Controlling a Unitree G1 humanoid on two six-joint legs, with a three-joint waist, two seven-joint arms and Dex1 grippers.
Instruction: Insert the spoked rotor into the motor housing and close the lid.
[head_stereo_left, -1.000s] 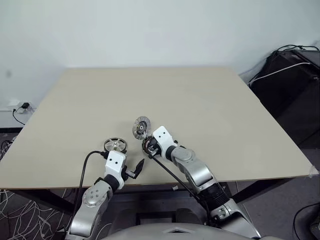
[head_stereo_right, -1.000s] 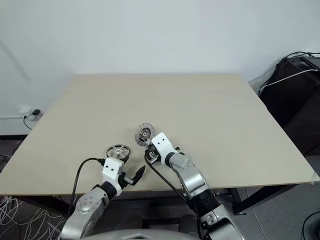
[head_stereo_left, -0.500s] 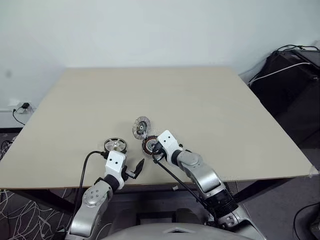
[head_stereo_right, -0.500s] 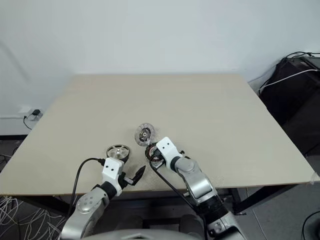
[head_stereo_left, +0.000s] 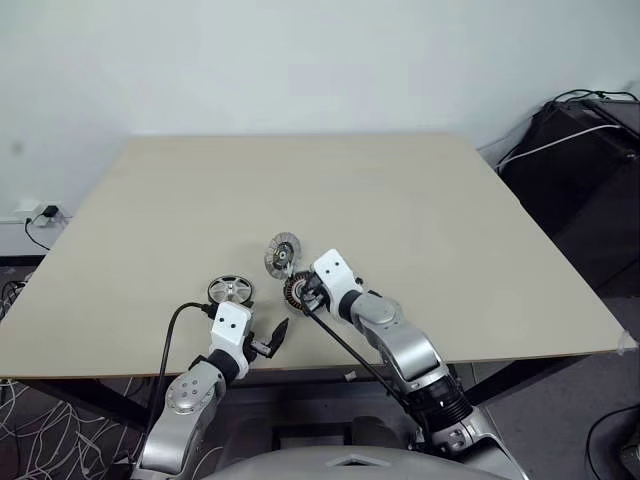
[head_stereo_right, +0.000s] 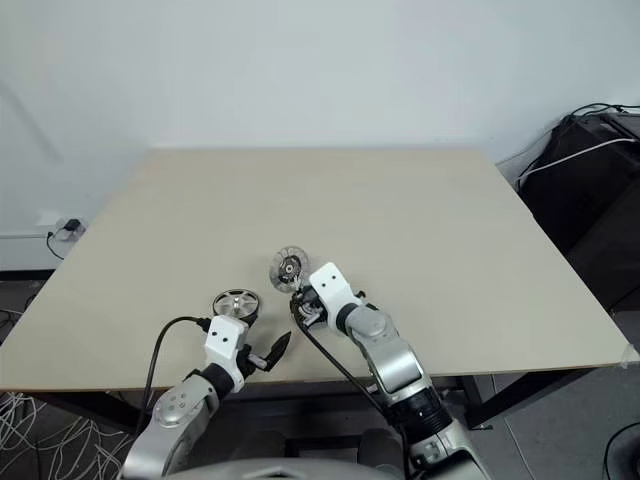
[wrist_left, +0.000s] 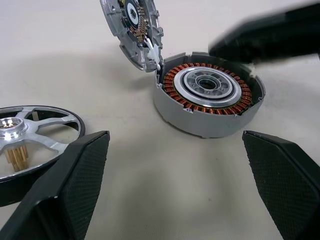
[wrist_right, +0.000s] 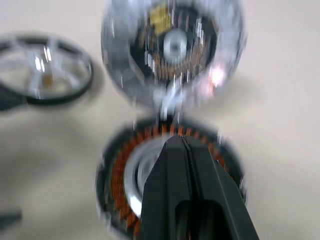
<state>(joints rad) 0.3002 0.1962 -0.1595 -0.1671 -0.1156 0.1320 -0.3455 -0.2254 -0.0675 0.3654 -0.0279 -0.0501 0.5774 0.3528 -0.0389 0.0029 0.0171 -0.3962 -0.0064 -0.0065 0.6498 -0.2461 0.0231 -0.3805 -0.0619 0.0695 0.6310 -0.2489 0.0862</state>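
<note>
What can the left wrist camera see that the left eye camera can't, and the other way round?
Left wrist view: the copper windings and shiny hub inside the motor housing, and the lid standing open, tilted up at its edge. Left eye view: the whole table, the wall, and the right hand, shut, over the housing. Both: the spoked rotor lying flat beside the housing, and the open left hand.

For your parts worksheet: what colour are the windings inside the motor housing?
Copper-orange, ringing a silver hub in the motor housing; clearest in the left wrist view.
</note>
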